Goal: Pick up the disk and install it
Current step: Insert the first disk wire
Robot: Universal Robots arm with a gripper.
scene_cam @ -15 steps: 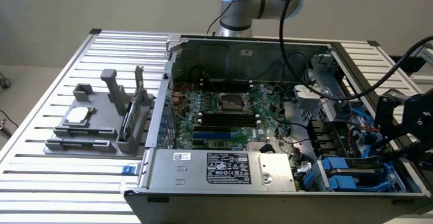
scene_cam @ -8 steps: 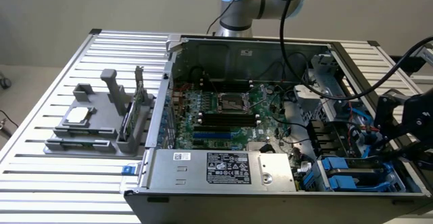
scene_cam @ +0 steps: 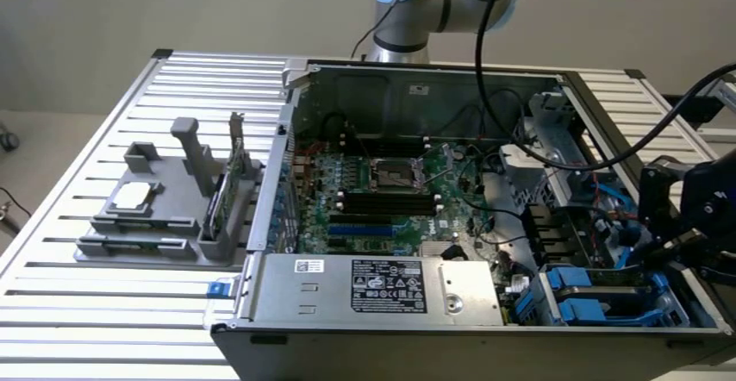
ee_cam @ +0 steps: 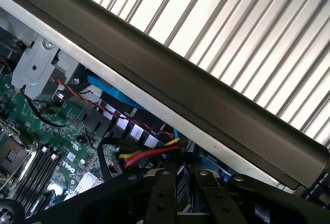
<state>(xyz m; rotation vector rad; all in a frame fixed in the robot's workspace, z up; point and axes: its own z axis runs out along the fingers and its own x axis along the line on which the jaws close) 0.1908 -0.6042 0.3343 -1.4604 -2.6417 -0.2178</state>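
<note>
Tool (ee_cam: pixel 188 197) near blue carriers (scene_cam: pixel 592 302) (label (scene_cam: pixel 389 284) illegible).

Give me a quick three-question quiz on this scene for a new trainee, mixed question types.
1. True or false: the computer case lies open, with the motherboard showing.
2. In the exterior view the gripper is: A over the grey fixture; B at the exterior view's right, near the blue drive carriers; C over the power supply.
3. Fill in: the case rests on a ____ metal table.
Key: 1 true; 2 B; 3 slatted.
</note>
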